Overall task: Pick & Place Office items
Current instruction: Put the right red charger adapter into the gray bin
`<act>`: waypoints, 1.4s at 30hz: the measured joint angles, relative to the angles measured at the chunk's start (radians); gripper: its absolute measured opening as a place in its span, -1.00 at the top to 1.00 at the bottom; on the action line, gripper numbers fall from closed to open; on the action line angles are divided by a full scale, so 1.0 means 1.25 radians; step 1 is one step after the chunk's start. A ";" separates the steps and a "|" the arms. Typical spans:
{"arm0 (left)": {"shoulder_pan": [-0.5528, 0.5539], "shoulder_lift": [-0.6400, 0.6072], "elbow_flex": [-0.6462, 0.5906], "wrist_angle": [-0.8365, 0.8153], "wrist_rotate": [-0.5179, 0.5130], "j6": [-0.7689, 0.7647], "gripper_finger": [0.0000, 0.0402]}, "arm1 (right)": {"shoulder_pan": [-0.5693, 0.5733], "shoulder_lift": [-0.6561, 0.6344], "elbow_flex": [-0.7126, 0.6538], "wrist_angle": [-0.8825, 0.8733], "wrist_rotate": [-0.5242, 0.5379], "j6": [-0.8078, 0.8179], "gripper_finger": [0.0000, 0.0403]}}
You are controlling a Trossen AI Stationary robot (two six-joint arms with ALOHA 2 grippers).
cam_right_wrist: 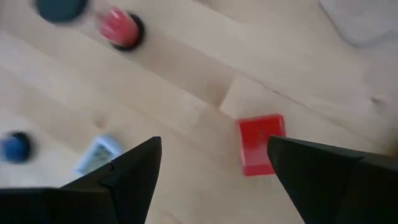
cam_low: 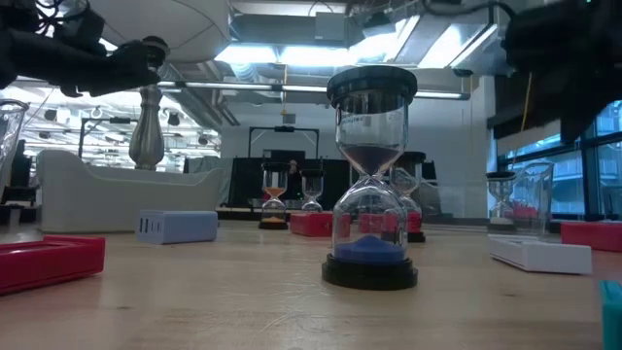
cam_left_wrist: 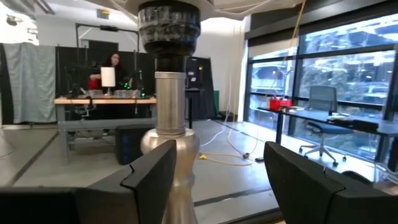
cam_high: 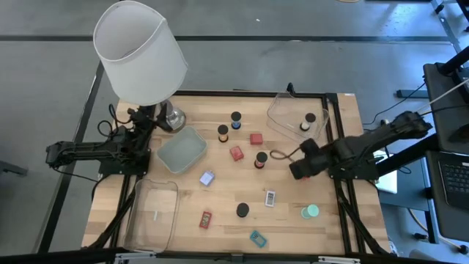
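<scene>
A: While left gripper (cam_left_wrist: 217, 180) waits spread at the lamp (cam_high: 139, 51), where's right?
B: Right gripper (cam_right_wrist: 211, 168) spread, empty, above red block (cam_right_wrist: 261, 144), well right of lamp.

Both arms are black, built from jointed segments. The left arm (cam_high: 95, 154) and right arm (cam_high: 366, 147) each carry thick, angular black fingers (cam_right_wrist: 124, 171).
</scene>
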 joint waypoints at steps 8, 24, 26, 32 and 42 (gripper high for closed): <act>0.000 0.000 0.000 0.000 0.001 0.025 -0.19 | 0.010 0.159 0.000 -0.039 -0.033 -0.026 -0.46; 0.000 0.000 0.000 0.000 0.002 0.025 -0.19 | -0.004 0.188 -0.213 0.142 -0.145 -0.028 -0.46; 0.000 0.000 0.000 0.000 0.002 0.025 -0.19 | -0.004 0.185 -0.229 0.163 -0.143 -0.030 -0.46; 0.000 0.000 0.000 0.000 0.001 0.025 -0.19 | -0.003 0.185 -0.214 0.151 -0.127 -0.049 -0.46; 0.000 0.000 0.000 0.000 0.001 0.025 -0.19 | -0.004 0.183 -0.180 0.177 -0.064 -0.118 -0.46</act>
